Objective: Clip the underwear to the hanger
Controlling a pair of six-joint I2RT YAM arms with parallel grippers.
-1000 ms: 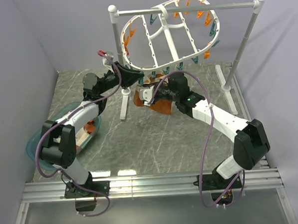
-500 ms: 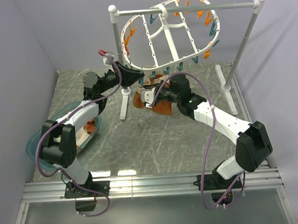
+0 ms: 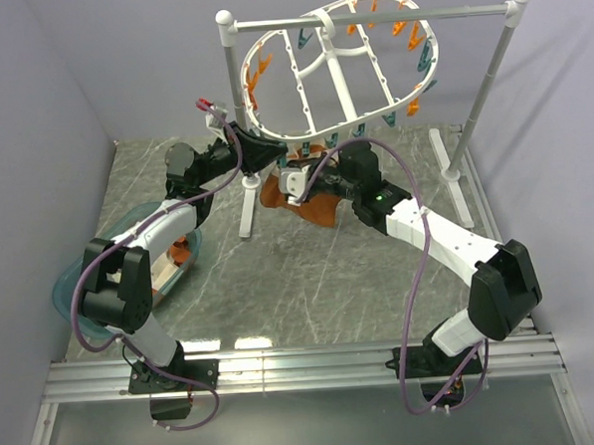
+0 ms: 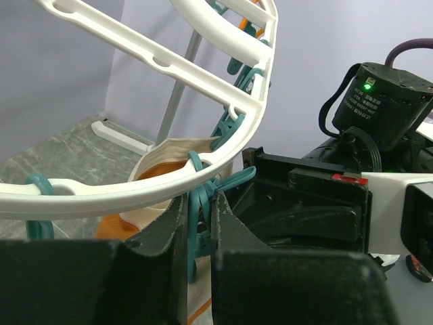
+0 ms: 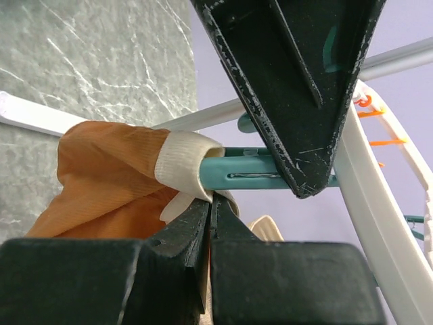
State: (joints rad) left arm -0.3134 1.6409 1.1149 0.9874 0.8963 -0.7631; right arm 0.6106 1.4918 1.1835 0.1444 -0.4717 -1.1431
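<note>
The rust-orange fabric underwear [image 5: 101, 172] hangs at the lower rim of the large white plastic oval hanger [image 4: 162, 186].
The right hand [image 5: 211, 211] is closed on the garment's cream waistband, holding it above the grey marbled bench [image 3: 310, 272]. The left hand [image 4: 201, 220] grips a teal plastic clothespin [image 5: 250, 173] hanging from that rim, and the waistband folds over the pin's tip.

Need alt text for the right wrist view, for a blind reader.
The right gripper holds the orange underwear by its cream waistband at the tip of a teal clothespin, which the left gripper squeezes from above. The white hanger is at right.
</note>
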